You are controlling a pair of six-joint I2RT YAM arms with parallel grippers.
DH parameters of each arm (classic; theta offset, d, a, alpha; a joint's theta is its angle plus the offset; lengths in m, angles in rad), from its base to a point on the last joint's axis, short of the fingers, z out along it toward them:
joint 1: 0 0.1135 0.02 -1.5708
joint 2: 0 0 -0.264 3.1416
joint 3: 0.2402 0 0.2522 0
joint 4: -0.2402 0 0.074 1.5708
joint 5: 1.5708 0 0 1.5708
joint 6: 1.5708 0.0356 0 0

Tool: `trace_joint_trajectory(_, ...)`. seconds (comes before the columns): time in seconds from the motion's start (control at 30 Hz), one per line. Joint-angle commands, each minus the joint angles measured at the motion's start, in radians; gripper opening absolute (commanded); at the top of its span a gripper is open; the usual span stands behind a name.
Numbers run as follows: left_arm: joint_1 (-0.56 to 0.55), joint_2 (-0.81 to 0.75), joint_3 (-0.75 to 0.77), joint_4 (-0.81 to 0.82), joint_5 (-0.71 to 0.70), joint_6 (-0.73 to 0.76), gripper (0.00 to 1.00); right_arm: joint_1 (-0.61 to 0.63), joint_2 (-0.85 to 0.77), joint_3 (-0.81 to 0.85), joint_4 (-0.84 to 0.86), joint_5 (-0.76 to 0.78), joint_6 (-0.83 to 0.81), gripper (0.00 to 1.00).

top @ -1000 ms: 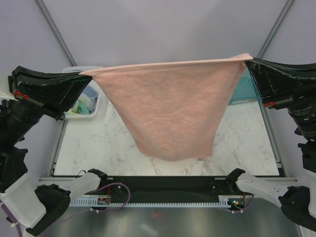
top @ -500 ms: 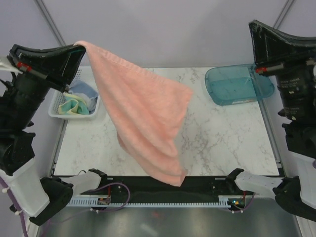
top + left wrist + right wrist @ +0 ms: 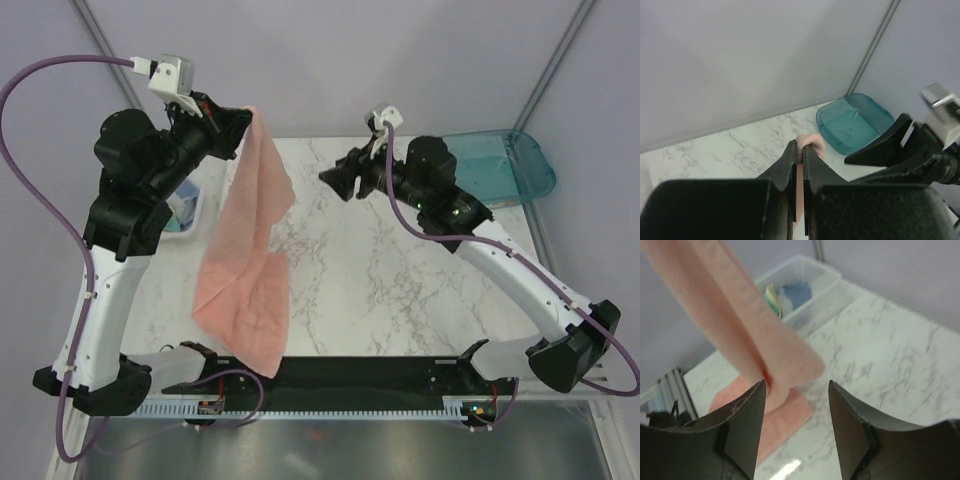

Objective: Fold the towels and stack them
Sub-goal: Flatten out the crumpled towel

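Note:
The salmon-pink towel (image 3: 245, 260) hangs in a long drape from one top corner, pinched in my left gripper (image 3: 243, 118), which is shut on it high over the table's back left. Its lower end lies on the marble near the front edge. In the left wrist view a nub of the pink towel (image 3: 812, 142) shows past the closed left gripper (image 3: 802, 148). My right gripper (image 3: 335, 183) stands open and empty just right of the drape. In the right wrist view the right gripper (image 3: 796, 390) faces the pink towel (image 3: 755, 340). A pale-yellow cloth (image 3: 771, 295) and a grey-blue cloth (image 3: 795, 292) lie in the basket.
A white mesh basket (image 3: 827, 285) stands at the back left of the table, mostly hidden by the left arm in the top view. A teal plastic tray (image 3: 500, 165) sits at the back right, the same tray (image 3: 855, 122) showing in the left wrist view. The table top is marble (image 3: 400, 290).
My right gripper has let go of its towel corner and opened. Both arms have dropped and swung inward. The towel, earlier stretched between them, now hangs from the left gripper alone.

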Motion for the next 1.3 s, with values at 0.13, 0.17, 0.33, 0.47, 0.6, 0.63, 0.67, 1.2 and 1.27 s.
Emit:
trace_joint_trajectory(0.13,0.003,-0.127,-0.161,0.189,-0.003,0.063,0.02,0.032,-0.061,-0.405,0.536,-0.229,0.304,0.68)
trace_joint_trajectory(0.17,0.003,-0.133,-0.175,0.189,-0.008,0.065,0.02,0.055,-0.027,-0.42,0.558,-0.229,0.31,0.68)
trace_joint_trajectory(0.33,0.003,-0.135,-0.221,0.19,-0.023,0.077,0.02,0.095,0.062,-0.474,0.662,-0.192,0.3,0.67)
trace_joint_trajectory(0.47,0.003,-0.13,-0.238,0.189,-0.031,0.082,0.02,0.098,0.16,-0.473,0.681,-0.163,0.292,0.62)
trace_joint_trajectory(0.6,0.003,-0.123,-0.255,0.187,-0.006,0.1,0.02,0.096,0.154,-0.523,0.736,-0.148,0.29,0.66)
trace_joint_trajectory(0.63,0.003,-0.123,-0.258,0.187,0.0,0.106,0.02,0.095,0.147,-0.526,0.721,-0.149,0.286,0.67)
trace_joint_trajectory(0.67,0.001,-0.123,-0.261,0.186,0.02,0.109,0.02,0.089,0.144,-0.526,0.711,-0.151,0.28,0.67)
trace_joint_trajectory(1.2,0.003,-0.143,-0.287,0.186,0.038,0.119,0.02,-0.089,0.281,-0.456,0.82,-0.602,0.384,0.87)
trace_joint_trajectory(1.27,0.003,-0.153,-0.295,0.186,0.038,0.119,0.02,-0.106,0.334,-0.43,0.86,-0.651,0.446,0.87)
